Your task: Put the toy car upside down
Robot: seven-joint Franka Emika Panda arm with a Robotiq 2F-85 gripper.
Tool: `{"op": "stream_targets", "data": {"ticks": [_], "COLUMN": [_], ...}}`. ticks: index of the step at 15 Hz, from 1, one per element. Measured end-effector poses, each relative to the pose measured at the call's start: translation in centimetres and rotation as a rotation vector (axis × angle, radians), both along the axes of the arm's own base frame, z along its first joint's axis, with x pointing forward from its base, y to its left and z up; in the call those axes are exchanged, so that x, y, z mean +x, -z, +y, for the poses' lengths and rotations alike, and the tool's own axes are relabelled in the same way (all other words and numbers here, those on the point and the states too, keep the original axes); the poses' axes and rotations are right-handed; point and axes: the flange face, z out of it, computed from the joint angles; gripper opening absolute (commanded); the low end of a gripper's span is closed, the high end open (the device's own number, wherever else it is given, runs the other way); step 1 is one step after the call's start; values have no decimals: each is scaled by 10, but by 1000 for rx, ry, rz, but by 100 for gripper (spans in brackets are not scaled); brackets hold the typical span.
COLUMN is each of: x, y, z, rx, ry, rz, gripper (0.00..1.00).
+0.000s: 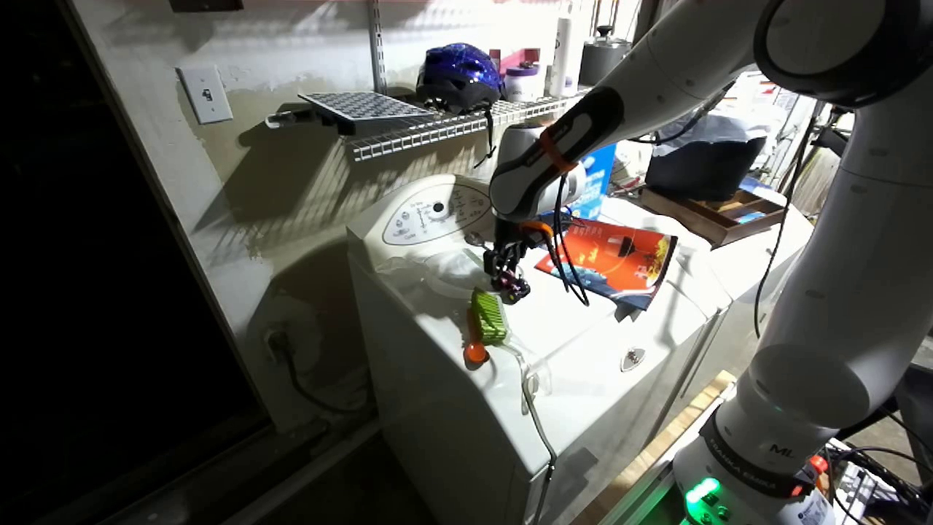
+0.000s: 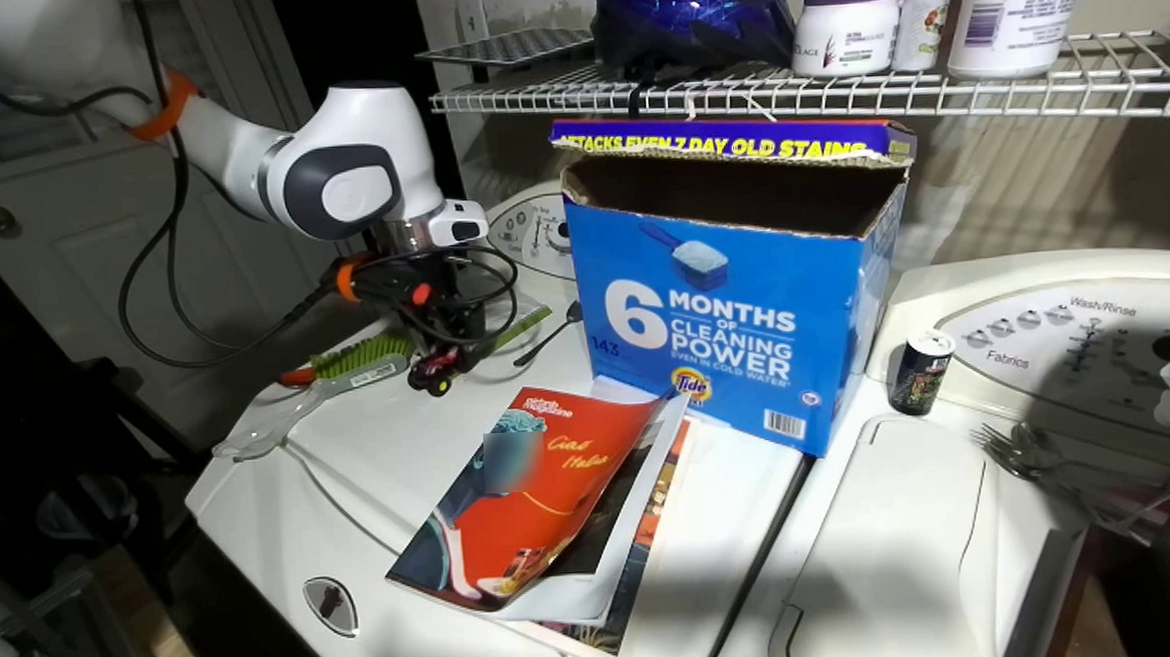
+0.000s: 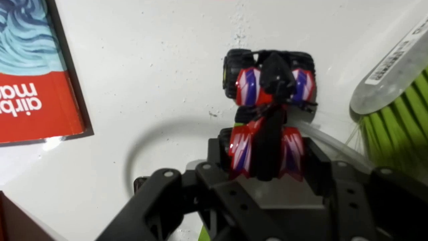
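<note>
The gripper (image 3: 265, 159) I'm watching pinches the toy car (image 3: 269, 118) by its rear, upright, just beside the green brush (image 1: 490, 319); I'd raise it clear of that brush, roll it fully over, then lower gently.

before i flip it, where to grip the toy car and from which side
Likely the seat end of the toy car, from above, with the fingers on its flanks, as the gripper has it. Its top faces up, that end fits between them, and the handlebar and front wheels stick out.
</note>
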Motion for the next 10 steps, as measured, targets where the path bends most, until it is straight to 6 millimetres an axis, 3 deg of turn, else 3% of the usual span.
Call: {"op": "stream_targets", "data": {"ticks": [5,10], "x": [-6,-31], "y": [-13,-43], "z": [-3,-14], "rx": [-23,-31], "ry": [-21,-26], "rz": [21,21], "gripper": [34,34]}}
